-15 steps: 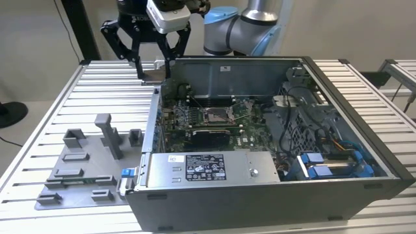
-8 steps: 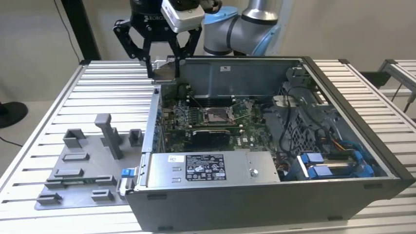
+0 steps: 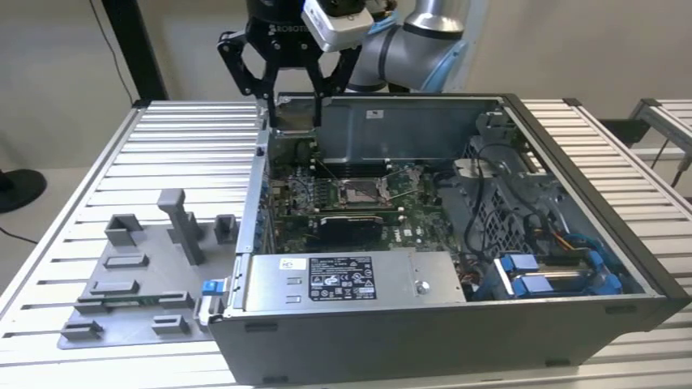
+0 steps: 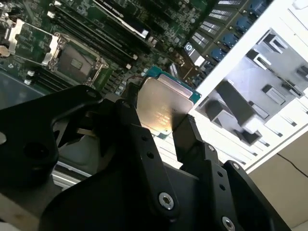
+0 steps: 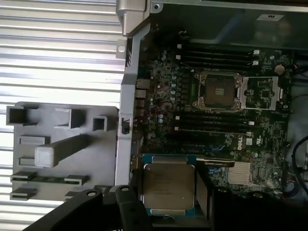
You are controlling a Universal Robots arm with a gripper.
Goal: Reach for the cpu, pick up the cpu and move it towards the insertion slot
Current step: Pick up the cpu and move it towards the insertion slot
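On the exterior view's left you have the grey plastic tray lying flat on the slatted metal table, its upright blocks standing free and its shallow recesses facing up. Just beside it, toward the exterior view's right, sits the open computer case, with the green circuit board exposed on its floor.

Above the case's far-left corner you can see the fingers hanging from the arm, raised over the case wall, between the tray and the board. In both wrist views they are clamped on the cpu, one black finger pressing each of two opposite edges. The chip's pale silver face is turned toward the cameras, with a thin greenish-blue rim showing around it. It is off the tray and held in the air, touching nothing but the fingers.

Further toward the exterior view's right, near the middle of the board, you find the insertion slot: a square, shiny metal frame with a brownish centre, its cover plate swung open just beside it. The cpu is well apart from the slot, held nearer the case wall than the socket.

Blue cable connectors lie at the case's near right corner.
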